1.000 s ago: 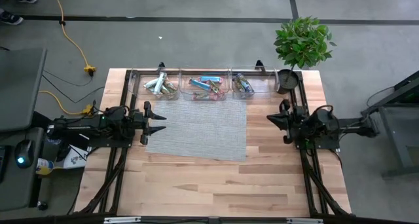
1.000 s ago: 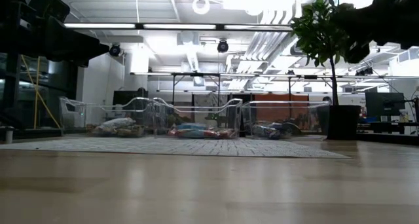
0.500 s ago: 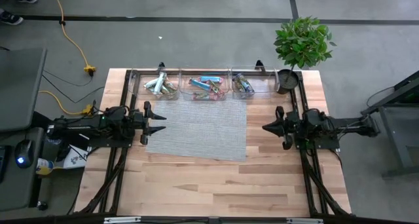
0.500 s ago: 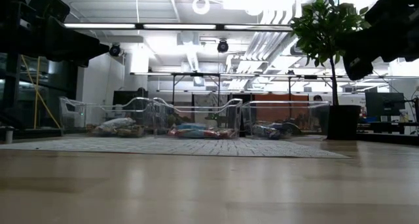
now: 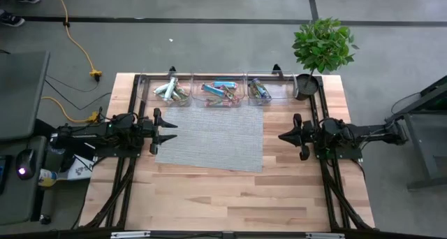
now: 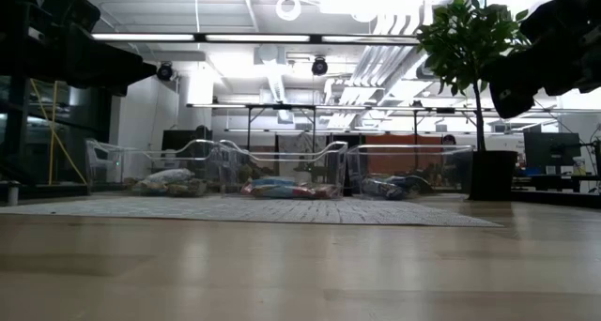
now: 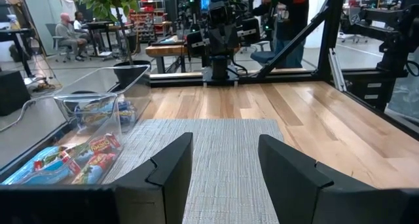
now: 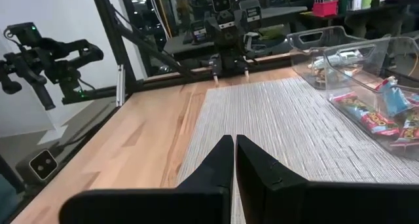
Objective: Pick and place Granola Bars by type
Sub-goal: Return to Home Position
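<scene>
From above, the shiny-wrapped blue, silver-green, pink-red and yellow-brown granola bars [image 5: 221, 91] lie in a row of three clear plastic bins [image 5: 193, 80] at the pale wooden table's [image 5: 230, 197] 12 o'clock edge, beyond a grey woven mat [image 5: 209, 138]. The left gripper [image 5: 170, 131] sits at 9 o'clock and the right gripper [image 5: 283, 135] at 3 o'clock. At table height, the bars [image 6: 279, 187] rest inside the bins. The left wrist view shows its fingers [image 7: 167, 168] apart; the right wrist view shows its fingers [image 8: 222, 162] together, holding nothing.

Bright, even overhead light in the high view. In the low view, ceiling lamps [image 6: 288, 7] glare at the top and the tabletop [image 6: 300, 265] shines.
</scene>
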`<state>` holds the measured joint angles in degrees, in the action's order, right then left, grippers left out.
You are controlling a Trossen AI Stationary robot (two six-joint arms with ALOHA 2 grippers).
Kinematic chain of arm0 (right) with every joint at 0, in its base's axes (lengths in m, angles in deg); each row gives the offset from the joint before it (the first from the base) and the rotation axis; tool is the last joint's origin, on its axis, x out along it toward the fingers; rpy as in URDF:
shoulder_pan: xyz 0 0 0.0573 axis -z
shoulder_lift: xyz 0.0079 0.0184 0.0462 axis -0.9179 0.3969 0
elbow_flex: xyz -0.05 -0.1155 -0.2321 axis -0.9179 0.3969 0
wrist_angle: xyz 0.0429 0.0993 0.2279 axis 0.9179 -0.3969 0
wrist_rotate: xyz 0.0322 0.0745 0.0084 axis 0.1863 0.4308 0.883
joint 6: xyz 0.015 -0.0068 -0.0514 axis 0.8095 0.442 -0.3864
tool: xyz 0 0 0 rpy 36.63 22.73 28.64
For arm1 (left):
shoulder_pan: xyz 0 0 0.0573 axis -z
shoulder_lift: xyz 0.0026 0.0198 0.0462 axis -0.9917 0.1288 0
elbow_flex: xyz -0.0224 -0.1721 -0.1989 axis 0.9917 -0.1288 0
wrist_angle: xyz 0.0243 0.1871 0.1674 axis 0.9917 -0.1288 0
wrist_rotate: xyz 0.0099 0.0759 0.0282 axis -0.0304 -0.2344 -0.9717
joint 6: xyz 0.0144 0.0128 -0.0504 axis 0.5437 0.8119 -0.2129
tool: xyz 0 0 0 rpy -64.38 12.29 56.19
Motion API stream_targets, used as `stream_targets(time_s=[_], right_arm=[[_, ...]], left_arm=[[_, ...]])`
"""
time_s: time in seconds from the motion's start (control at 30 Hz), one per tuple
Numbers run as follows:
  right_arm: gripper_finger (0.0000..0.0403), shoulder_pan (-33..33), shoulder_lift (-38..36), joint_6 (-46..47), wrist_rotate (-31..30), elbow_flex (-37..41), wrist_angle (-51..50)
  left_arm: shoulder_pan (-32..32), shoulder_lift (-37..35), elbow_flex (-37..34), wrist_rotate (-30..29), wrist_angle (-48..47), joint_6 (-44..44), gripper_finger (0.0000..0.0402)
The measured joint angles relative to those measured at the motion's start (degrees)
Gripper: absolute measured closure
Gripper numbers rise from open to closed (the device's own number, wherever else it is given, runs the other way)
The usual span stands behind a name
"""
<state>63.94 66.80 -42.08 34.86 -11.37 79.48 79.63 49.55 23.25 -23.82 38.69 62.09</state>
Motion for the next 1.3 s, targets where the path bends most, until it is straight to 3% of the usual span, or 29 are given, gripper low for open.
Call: stream_targets(time_s=[1.0, 1.3], right_arm=[[0.0402, 0.0, 0.01, 0.22, -0.29, 0.02, 0.81], [0.0402, 0.0, 0.01, 0.23, -0.27, 0.02, 0.84]], left_arm=[[0.01, 0.0, 0.0, -0.02, -0.02, 0.0, 0.0229], [0.01, 0.04, 0.02, -2.57, -0.31, 0.96, 0.0229]])
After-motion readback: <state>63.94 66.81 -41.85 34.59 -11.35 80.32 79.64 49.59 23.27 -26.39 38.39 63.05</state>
